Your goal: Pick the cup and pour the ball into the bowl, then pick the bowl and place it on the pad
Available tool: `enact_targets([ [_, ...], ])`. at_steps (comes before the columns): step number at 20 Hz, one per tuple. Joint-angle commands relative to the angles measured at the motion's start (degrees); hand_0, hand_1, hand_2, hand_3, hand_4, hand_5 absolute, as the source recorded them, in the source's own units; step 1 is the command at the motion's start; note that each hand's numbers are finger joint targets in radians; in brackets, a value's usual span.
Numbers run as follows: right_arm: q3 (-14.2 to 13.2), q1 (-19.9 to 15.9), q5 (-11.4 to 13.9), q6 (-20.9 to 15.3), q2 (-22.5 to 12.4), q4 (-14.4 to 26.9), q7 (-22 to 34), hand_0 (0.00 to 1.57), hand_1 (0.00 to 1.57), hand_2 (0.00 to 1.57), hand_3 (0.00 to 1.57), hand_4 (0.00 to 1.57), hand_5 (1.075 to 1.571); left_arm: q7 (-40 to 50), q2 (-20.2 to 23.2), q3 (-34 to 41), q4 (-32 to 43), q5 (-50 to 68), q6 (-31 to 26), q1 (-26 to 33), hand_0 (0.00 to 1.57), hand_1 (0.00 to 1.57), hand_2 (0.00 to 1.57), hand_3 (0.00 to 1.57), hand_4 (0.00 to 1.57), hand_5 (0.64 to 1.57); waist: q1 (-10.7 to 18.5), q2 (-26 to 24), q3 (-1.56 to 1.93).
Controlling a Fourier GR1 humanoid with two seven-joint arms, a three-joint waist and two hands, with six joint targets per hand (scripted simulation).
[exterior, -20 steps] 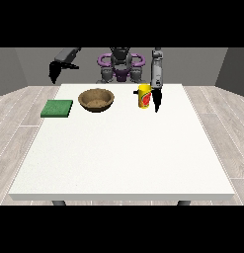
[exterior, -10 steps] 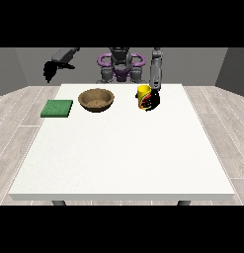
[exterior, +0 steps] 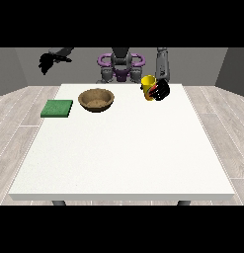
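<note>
cup (exterior: pixel 148 86), yellow: grasped by hand at the view's right (exterior: pixel 160 90), lifted near table's far edge. step: carrying toward bowl (exterior: pixel 96 99). next: travel leftward over bowl, tip. pad (exterior: pixel 57 108) left of bowl.

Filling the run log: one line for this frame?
phase: cup grasped | hand at view's right: shut on yellow cup | brown wooden bowl: on table | green square pad: bare | other hand: raised

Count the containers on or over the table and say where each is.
2. The brown bowl stands on the table beside the green pad; the yellow cup is held by the hand at the view's right.
</note>
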Motion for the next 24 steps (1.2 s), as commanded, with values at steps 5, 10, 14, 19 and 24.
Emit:
enact_targets([
  [5, -2.49, -0.14, -0.48, 2.07, -2.12, 7.82, -2.45, 0.00, 0.00, 0.00, 0.00, 0.00, 1.568, 20.39, 12.49, -5.29, -0.69, -10.84, -2.42, -12.21, 1.46, 1.46, 1.57, 1.57, 1.57, 1.294, 2.30, -1.85, -0.22],
  [10, -0.14, -1.14, -0.84, 1.34, -0.14, 5.24, 2.28, 0.00, 0.00, 0.00, 0.00, 0.00, 1.568, 29.94, 10.47, -7.82, -1.14, -15.71, -2.90, -15.02, 1.47, 1.47, 1.57, 1.57, 1.57, 1.278, 0.49, -5.67, -0.32],
  [14, -0.88, 0.63, 0.39, 2.96, -0.61, 9.18, -3.63, 0.00, 0.00, 0.00, 0.00, 0.00, 1.569, 36.27, 7.17, -11.50, -1.64, -22.47, 1.98, -16.33, 1.49, 1.49, 1.57, 1.57, 1.57, 1.273, -0.11, -3.96, -0.28],
  [19, -0.04, -1.40, 1.36, 1.93, 0.04, 10.02, -3.70, 0.00, 0.00, 0.00, 0.00, 0.00, 1.570, 46.51, 5.28, -18.48, 0.04, -34.23, 3.84, -21.46, 1.50, 1.50, 1.57, 1.57, 1.52, 1.241, -0.58, -5.08, -0.25],
  [24, -1.45, -2.81, 0.88, 2.77, -2.05, 14.44, -2.74, 0.00, 0.00, 0.00, 0.00, 0.00, 1.571, 56.74, 2.20, -27.33, 1.00, -46.77, -0.86, -28.61, 1.55, 1.55, 1.57, 1.57, 1.57, 1.244, 0.59, -7.76, -0.14],
])
